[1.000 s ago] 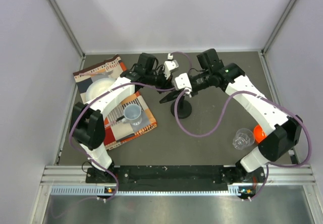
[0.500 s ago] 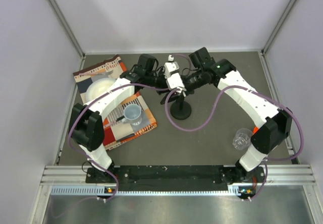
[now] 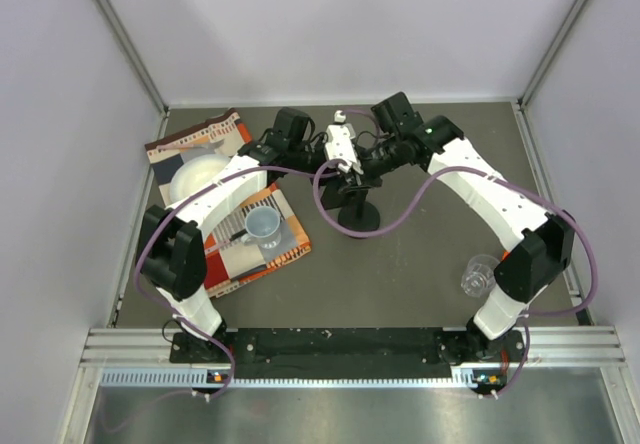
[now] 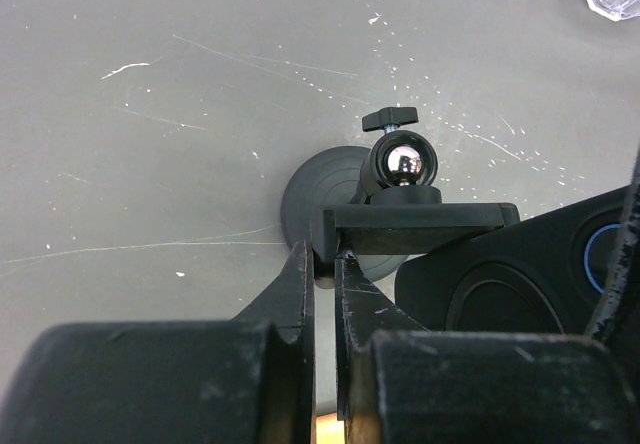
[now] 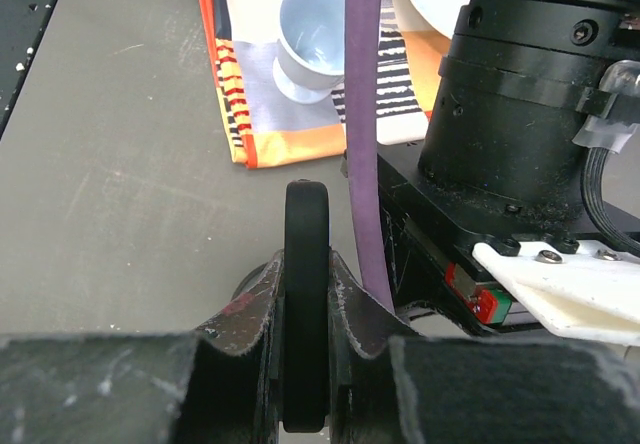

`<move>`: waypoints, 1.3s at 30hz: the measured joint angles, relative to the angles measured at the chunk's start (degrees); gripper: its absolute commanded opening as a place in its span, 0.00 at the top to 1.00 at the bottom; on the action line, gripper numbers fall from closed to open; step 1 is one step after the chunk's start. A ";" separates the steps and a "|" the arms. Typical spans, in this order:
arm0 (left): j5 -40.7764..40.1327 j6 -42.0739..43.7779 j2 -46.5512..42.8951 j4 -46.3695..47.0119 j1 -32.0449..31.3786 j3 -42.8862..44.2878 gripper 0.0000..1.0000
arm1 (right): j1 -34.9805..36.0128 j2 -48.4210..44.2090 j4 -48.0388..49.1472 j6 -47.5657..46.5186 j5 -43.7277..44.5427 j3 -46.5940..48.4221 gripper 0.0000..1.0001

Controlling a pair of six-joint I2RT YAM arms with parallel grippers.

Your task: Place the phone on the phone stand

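The phone stand has a round base (image 3: pixel 358 216) on the grey table, with a chrome ball joint (image 4: pixel 402 161) and a flat bracket (image 4: pixel 420 226) on top. My left gripper (image 4: pixel 323 254) is shut on the left end of that bracket, and from above it (image 3: pixel 322 164) sits just left of the post. The phone (image 5: pixel 305 294), a thin black slab seen edge-on, stands upright in my right gripper (image 5: pixel 305 264), which is shut on it. From above, the right gripper (image 3: pixel 352 169) hangs over the stand's top, facing the left one, and the phone is mostly hidden there.
A patterned orange cloth (image 3: pixel 240 219) at the left carries a blue cup (image 3: pixel 263 226) and a white bowl (image 3: pixel 197 176). A clear plastic cup (image 3: pixel 482 274) stands at the right, by the right arm's base. A purple cable (image 5: pixel 365 134) hangs beside the phone.
The right arm has moved slightly left with the phone, still over the stand's top, close to the left gripper. The left arm has stayed where it was.
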 measured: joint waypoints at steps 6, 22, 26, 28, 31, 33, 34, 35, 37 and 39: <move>-0.09 0.00 0.00 0.13 0.00 -0.13 1.00 | 0.07 1.27 0.44 2.29 0.31 0.48 1.00; -5.09 -6.97 -1.86 2.01 -1.60 -2.36 1.00 | 1.95 -8.33 16.46 27.26 12.74 -13.46 1.00; -8.81 -10.49 -5.62 7.41 -2.97 -7.93 1.00 | 3.02 -12.70 19.67 32.20 16.70 -18.45 1.00; -10.69 -12.09 -7.30 8.98 -3.72 -9.99 1.00 | 3.28 -14.95 20.90 34.03 18.18 -20.85 1.00; -13.31 -14.14 -8.48 11.04 -4.52 -11.78 1.00 | 3.34 -17.66 22.75 36.30 20.26 -23.85 1.00; -15.32 -15.72 -9.18 12.13 -5.03 -12.83 1.00 | 3.37 -18.62 23.67 37.11 21.29 -25.05 1.00; -16.06 -16.20 -9.44 12.55 -5.22 -13.18 1.00 | 3.39 -18.97 24.09 37.44 21.57 -25.59 1.00; -16.83 -16.63 -9.77 13.05 -5.42 -13.60 1.00 | 3.48 -19.30 24.35 37.77 21.90 -25.94 1.00; -18.32 -17.77 -10.27 13.44 -5.79 -14.19 1.00 | 3.74 -19.52 24.24 37.97 22.60 -26.05 1.00; -19.61 -18.78 -10.49 13.51 -6.14 -14.36 1.00 | 3.96 -19.69 23.80 37.88 23.26 -26.05 1.00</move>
